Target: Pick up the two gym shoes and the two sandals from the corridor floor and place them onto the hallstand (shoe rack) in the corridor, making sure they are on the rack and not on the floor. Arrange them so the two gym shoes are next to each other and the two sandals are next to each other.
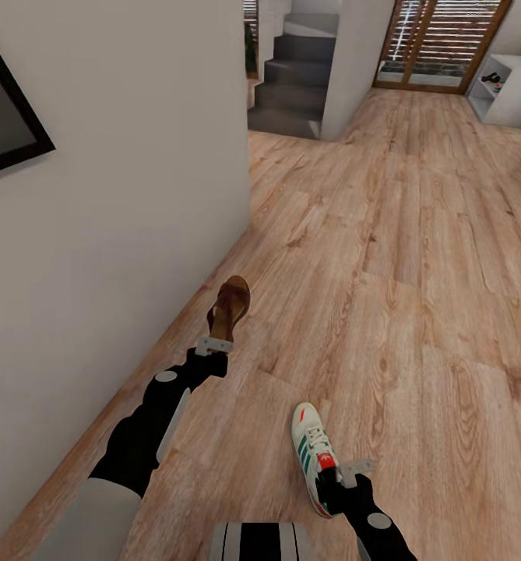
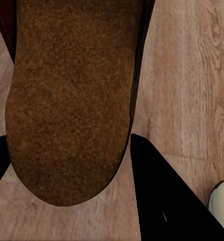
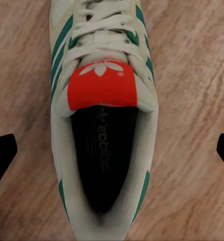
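Now left gripper (image 1: 213, 345) pinches brown sandal (image 1: 229, 308), lifted beside wall (image 1: 120, 195). Right gripper (image 1: 352, 471) spread, fingers (image 3: 2, 153) straddling white gym shoe (image 1: 315, 454) over corridor floor (image 1: 416, 312). Hallstand (image 1: 503, 86) far off.

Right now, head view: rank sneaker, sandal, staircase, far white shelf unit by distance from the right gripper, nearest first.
1. Sneaker: at the right gripper, heel end between its jaws.
2. Sandal: ahead to the left, by the wall, at the left gripper.
3. Staircase: far ahead, left of the corridor.
4. White shelf unit: far end, right side. Too close to the staircase to call firmly.
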